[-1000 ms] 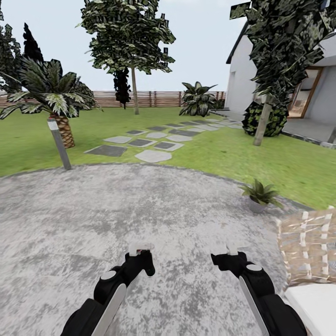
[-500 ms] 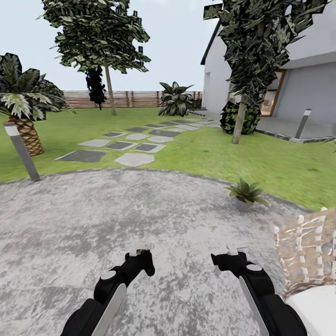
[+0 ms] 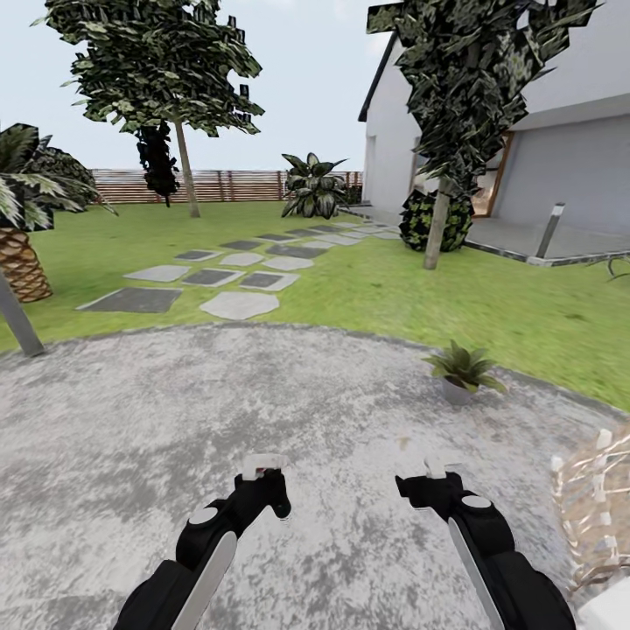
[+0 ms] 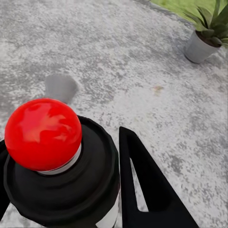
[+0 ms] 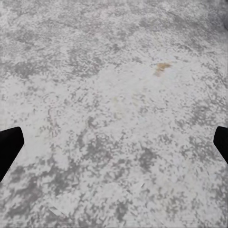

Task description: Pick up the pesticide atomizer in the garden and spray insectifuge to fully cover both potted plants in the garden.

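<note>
My left gripper (image 3: 262,479) is shut on the pesticide atomizer (image 3: 261,462), held low over the grey patio. In the left wrist view its dark body and red round top (image 4: 45,130) sit between the black fingers (image 4: 142,190). My right gripper (image 3: 435,477) hangs open and holds nothing; its wrist view has bare paving between the two fingertips (image 5: 9,147). One potted plant (image 3: 461,372), green pointed leaves in a small grey pot, stands at the patio's right edge, ahead and to the right of both grippers. It also appears in the left wrist view (image 4: 204,38).
A woven wicker seat (image 3: 595,516) stands close at the right. A grey bollard lamp (image 3: 13,319) and a palm (image 3: 22,258) are at the left. Stepping stones (image 3: 236,304) cross the lawn toward the fence (image 3: 227,185). A tree trunk (image 3: 435,232) and the house stand at the right.
The head camera has swung right, so the palm, lamp and trees slid left and more of the house shows. Both arms keep the same pose, with the atomizer still held.
</note>
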Available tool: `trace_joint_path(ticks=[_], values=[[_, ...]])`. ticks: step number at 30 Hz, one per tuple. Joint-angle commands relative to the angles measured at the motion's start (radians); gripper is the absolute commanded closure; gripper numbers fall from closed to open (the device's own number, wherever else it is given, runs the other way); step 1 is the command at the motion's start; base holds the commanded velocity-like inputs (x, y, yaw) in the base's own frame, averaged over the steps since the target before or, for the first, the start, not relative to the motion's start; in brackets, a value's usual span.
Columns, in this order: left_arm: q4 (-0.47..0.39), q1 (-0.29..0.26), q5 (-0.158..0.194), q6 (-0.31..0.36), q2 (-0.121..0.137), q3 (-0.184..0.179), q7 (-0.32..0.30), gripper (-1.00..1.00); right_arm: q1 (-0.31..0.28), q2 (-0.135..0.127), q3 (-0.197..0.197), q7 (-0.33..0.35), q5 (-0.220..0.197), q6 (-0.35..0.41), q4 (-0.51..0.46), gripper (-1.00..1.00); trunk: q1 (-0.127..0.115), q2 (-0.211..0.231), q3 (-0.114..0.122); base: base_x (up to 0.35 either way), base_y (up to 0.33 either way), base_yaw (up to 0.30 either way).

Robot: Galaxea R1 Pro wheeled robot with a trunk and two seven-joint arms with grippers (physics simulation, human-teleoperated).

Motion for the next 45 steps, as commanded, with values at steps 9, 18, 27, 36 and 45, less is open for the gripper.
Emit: trace_joint_path(ticks=[9, 18, 27, 36, 45], values=[[0.0, 0.0, 0.0, 0.0, 0.0, 0.001, 0.0, 1.0, 0.0, -0.001, -0.002, 0.0, 0.0, 0.0, 0.0, -1.0, 0.0, 0.0, 0.0, 0.284, 0.188, -0.089], [0.031, -0.004, 0.0, -0.003, -0.001, 0.001, -0.001, 1.0, 0.0, -0.001, -0.004, 0.0, 0.0, -0.001, 0.0, -1.0, 0.0, 0.0, 0.0, 0.284, 0.189, -0.288], [0.094, -0.014, -0.014, -0.02, 0.008, 0.0, -0.117, 1.0, 0.0, -0.002, -0.003, 0.003, 0.0, 0.016, 0.0, -1.0, 0.0, 0.0, 0.0, 0.276, 0.191, -0.264], [0.166, -0.014, -0.016, -0.126, 0.01, 0.0, -0.186, 1.0, 0.0, -0.005, -0.008, 0.009, 0.0, 0.013, 0.001, -1.0, 0.0, 0.0, 0.0, 0.255, 0.199, -0.05], [0.221, -0.014, -0.015, -0.166, 0.008, -0.001, -0.181, 1.0, 0.0, -0.001, -0.006, 0.008, 0.0, 0.01, 0.0, -1.0, 0.0, 0.0, 0.0, 0.254, 0.199, 0.0]])
